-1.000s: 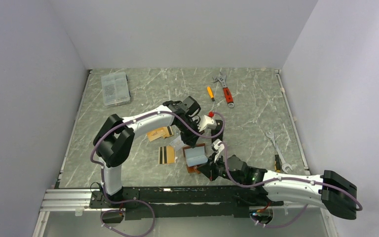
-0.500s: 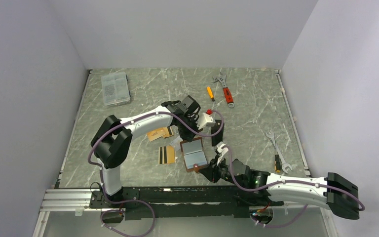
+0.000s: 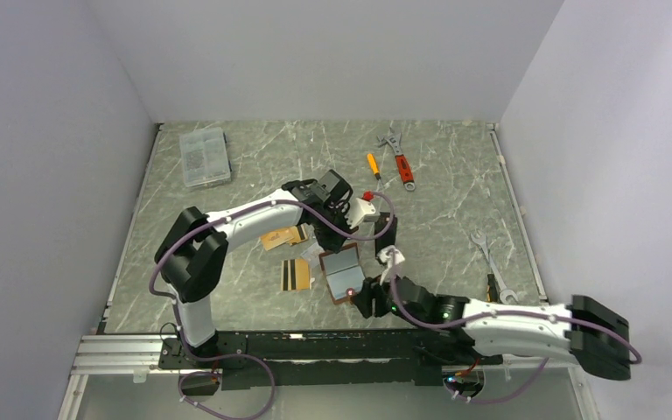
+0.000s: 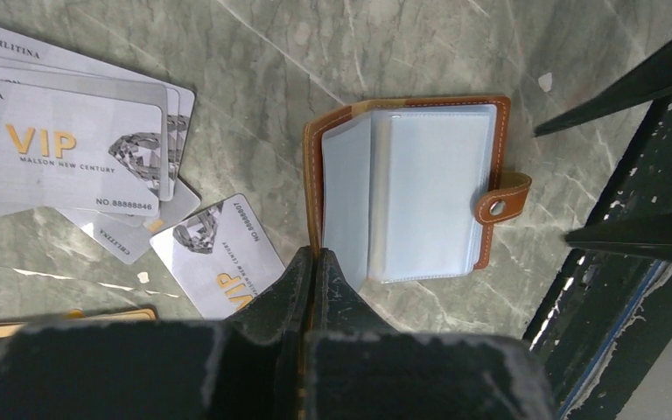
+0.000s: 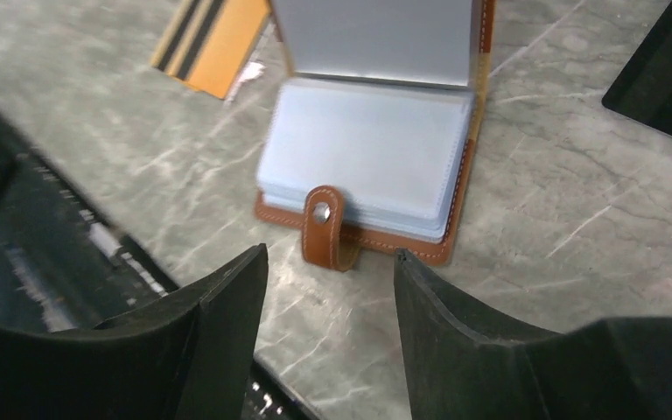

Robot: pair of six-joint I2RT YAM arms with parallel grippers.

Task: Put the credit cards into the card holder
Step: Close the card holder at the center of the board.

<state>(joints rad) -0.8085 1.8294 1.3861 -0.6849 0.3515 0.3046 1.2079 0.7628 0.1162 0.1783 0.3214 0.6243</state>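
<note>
1. Grey-green marble tabletop [image 3: 254, 149], plain white walls on three sides, both arms reaching into the middle.
2. The tan-brown leather folding card holder [image 3: 343, 274] sits on the marble near the front edge, right between the two grippers. It's open, with the clear plastic sleeves facing up and the little snap tab [image 5: 322, 226] pointing toward the right arm.
3. What's new: a second ago the right gripper [image 5: 330, 258] was clamped down at the near end of the holder. Now its jaws have sprung apart and it's let go. The tab sits just ahead of the gap, and the fingers touch nothing.
4. The left gripper [image 4: 316, 258] is pinched tight. Its tips look to be biting the edge of the leather cover. The right wrist view shows the far flap standing up, so I reckon that pinch is what props it open.
5. I can't spot any card in the sleeves yet.
   - The silver-grey plastic cards [image 4: 66, 153] are fanned out just beside the holder.
   - An orange-gold card [image 3: 282, 237] and a gold card with black stripes [image 3: 295, 275] lie on its left side.
6. My read: the holder is parked and held open, and the right arm is free to fetch a card. Thin cards lying flat on stone look fiddly to pick up.
</note>
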